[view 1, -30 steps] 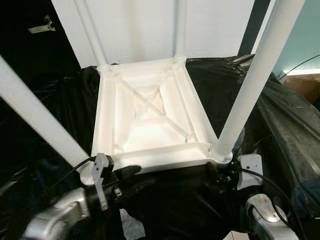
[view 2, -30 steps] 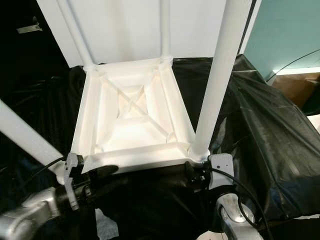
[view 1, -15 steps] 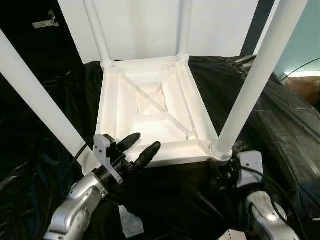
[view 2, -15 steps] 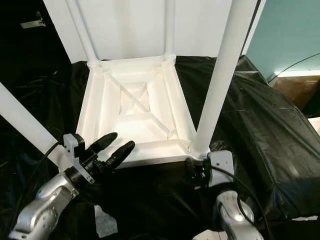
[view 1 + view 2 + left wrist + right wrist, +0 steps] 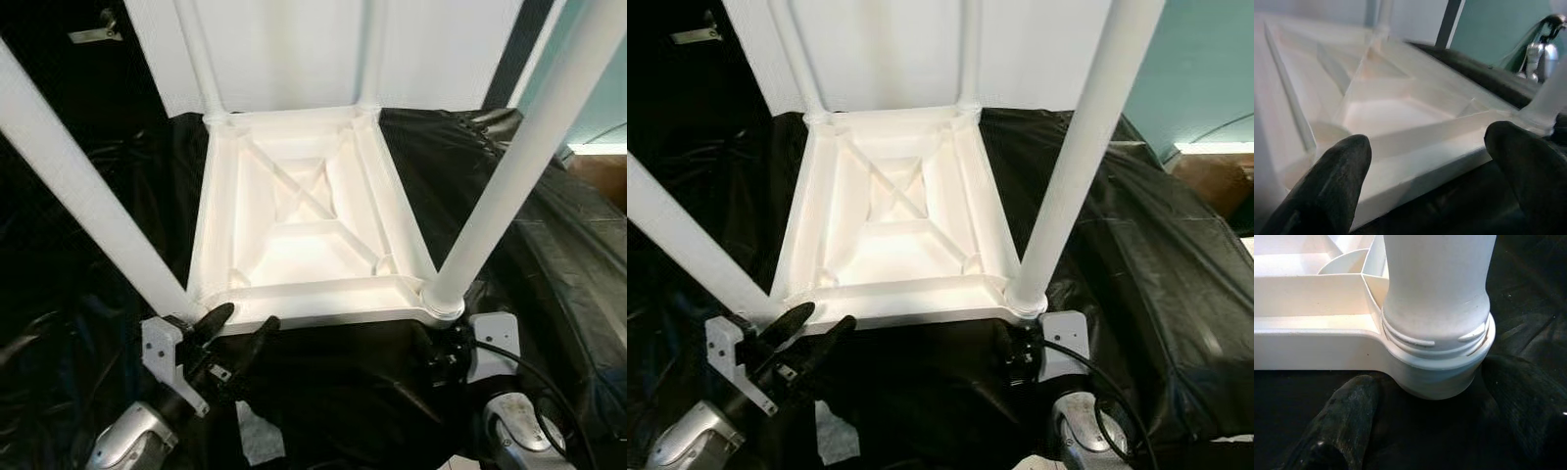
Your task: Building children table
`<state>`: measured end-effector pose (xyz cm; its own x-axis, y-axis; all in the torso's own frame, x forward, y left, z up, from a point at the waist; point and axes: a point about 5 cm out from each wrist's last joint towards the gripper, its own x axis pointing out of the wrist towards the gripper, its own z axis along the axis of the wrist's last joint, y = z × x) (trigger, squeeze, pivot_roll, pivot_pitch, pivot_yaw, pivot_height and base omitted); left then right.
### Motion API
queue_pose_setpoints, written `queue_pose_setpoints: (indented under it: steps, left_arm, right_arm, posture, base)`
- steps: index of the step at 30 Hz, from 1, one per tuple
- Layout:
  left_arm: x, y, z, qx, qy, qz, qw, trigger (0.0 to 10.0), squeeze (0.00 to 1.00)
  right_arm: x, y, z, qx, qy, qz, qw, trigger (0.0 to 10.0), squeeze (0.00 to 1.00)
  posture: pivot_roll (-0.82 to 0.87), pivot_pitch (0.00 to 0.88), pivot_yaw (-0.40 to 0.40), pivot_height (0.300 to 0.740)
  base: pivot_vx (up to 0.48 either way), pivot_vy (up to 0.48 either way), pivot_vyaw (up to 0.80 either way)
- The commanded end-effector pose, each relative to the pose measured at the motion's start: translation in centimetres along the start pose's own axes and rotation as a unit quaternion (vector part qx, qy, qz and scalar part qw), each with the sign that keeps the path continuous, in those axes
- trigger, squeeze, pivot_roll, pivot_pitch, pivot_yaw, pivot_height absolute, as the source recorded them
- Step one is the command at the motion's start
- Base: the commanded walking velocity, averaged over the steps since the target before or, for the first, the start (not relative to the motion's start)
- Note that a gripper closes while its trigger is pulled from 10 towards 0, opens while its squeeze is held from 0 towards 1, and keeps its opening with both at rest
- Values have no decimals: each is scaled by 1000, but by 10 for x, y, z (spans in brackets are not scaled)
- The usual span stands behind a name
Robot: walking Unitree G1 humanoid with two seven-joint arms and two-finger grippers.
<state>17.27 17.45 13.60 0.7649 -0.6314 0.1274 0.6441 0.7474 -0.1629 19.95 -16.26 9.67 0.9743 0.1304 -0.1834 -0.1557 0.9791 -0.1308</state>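
Right wrist view: right gripper [image 5: 1425, 431], fingers spread, sits just below the upright leg [image 5: 1437, 289] socketed in tabletop [image 5: 1312, 333]; left wrist view: left gripper [image 5: 240, 338], spread, is by its near edge.

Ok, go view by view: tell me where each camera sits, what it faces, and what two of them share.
Left and right eye views: on the head, looking forward and down at the upturned white table on black sheeting; both silver arms show at the bottom.
Left wrist view: on the left arm, looking along the open left end effector across the table's ribbed underside.
Right wrist view: on the right arm, close on the near right leg, the right end effector open at its socket.
Shared: both wrist views show that leg's base.
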Motion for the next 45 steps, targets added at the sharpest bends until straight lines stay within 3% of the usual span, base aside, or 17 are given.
queue_pose_setpoints:
  steps: [1, 4, 5, 6, 15, 18, 23, 24, 28, 30, 33, 36, 45]
  left_arm:
    - [-3, -5, 7, 9, -10, -29, 999, 10000, 0]
    - [-10, -4, 7, 23, -6, -3, 1000, 10000, 0]
    - [-20, 7, 6, 47, -10, 66, 997, 10000, 0]
    - [-24, 11, 6, 54, -11, 88, 995, 10000, 0]
    - [-47, 2, 6, 42, 33, 74, 996, 10000, 0]
    - [-54, 15, 10, 72, 25, 140, 987, 10000, 0]
    - [-56, 30, 17, 83, -2, 202, 976, 10000, 0]
    - [-52, 43, 30, 84, -48, 250, 963, 10000, 0]
    - [-45, 54, 46, 87, -88, 283, 951, 10000, 0]
    - [-31, 67, 59, 108, -114, 299, 941, 10000, 0]
    - [-24, 68, 60, 107, -119, 287, 944, 10000, 0]
    - [-1, 62, 59, 95, -131, 242, 957, 10000, 0]
    - [18, 52, 49, 92, -100, 175, 975, 10000, 0]
  right_arm:
    - [3, 3, -1, -3, 0, 13, 1000, 10000, 0]
    - [5, 5, -1, -3, -1, 21, 1000, 10000, 0]
    - [7, 6, 0, -3, -2, 24, 1000, 10000, 0]
    - [8, 6, 0, -3, -2, 25, 1000, 10000, 0]
    - [13, 7, -1, -3, -2, 35, 999, 10000, 0]
    - [16, 10, -1, -2, -4, 42, 999, 10000, 0]
    - [18, 10, -1, -1, -4, 45, 999, 10000, 0]
    - [19, 11, -1, -1, -4, 46, 999, 10000, 0]
    - [19, 11, -2, 0, -5, 47, 999, 10000, 0]
    - [20, 11, -2, 2, -6, 42, 999, 10000, 0]
    - [20, 11, -2, 3, -6, 40, 999, 10000, 0]
    - [19, 11, -2, 5, -6, 34, 999, 10000, 0]
    - [14, 9, -4, 8, -3, 20, 1000, 10000, 0]
  posture:
    - [54, 55, -24, 740]
    - [65, 53, -28, 740]
    - [73, 52, -30, 740]
    - [86, 49, -38, 740]
    - [116, 42, -49, 740]
    - [137, 41, -59, 740]
    - [138, 44, -61, 740]
    - [136, 44, -63, 740]
    - [132, 43, -60, 740]
    - [120, 39, -55, 740]
    - [111, 38, -52, 740]
    - [91, 36, -43, 740]
    - [61, 42, -31, 740]
  base:
    - [0, 0, 0]
    - [0, 0, 0]
    - [0, 0, 0]
    - [0, 0, 0]
    - [0, 0, 0]
    - [0, 0, 0]
    - [0, 0, 0]
    - [0, 0, 0]
    - [0, 0, 0]
    - [0, 0, 0]
    - [0, 0, 0]
    - [0, 0, 0]
    - [0, 0, 0]
